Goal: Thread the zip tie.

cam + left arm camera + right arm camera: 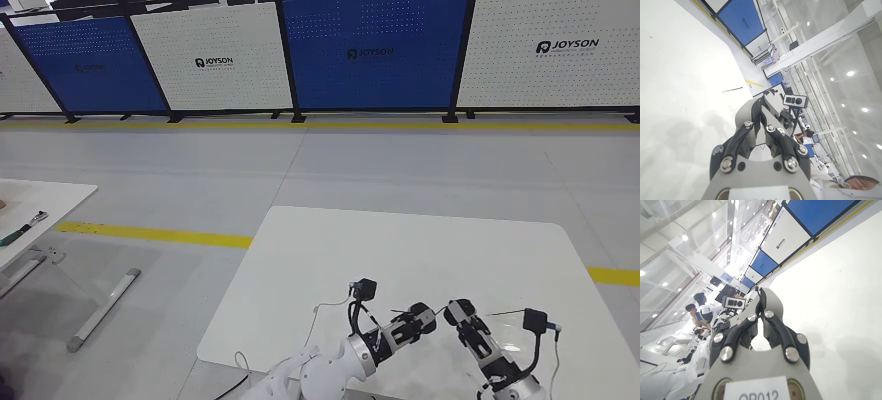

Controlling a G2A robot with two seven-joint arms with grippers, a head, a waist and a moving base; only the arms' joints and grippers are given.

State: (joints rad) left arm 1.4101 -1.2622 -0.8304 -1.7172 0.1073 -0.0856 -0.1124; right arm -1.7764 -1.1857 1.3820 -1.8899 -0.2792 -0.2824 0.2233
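Firmly pinched: one zip tie, two tools

My left tool [760, 108] was closed on the zip tie [754, 121], a thin black strip slanting out between its fingers. My right tool [759, 294] was closed too, with the tie's small black head [756, 288] poking from its tip. Both hung close together above the white worktop [400, 250]. A second black tie [732, 89] lay flat near the worktop's edge.

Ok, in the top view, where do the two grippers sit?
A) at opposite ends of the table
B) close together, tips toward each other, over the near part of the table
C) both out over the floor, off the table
B: the left gripper and the right gripper nearly meet tip to tip above the white table, close to its near edge.
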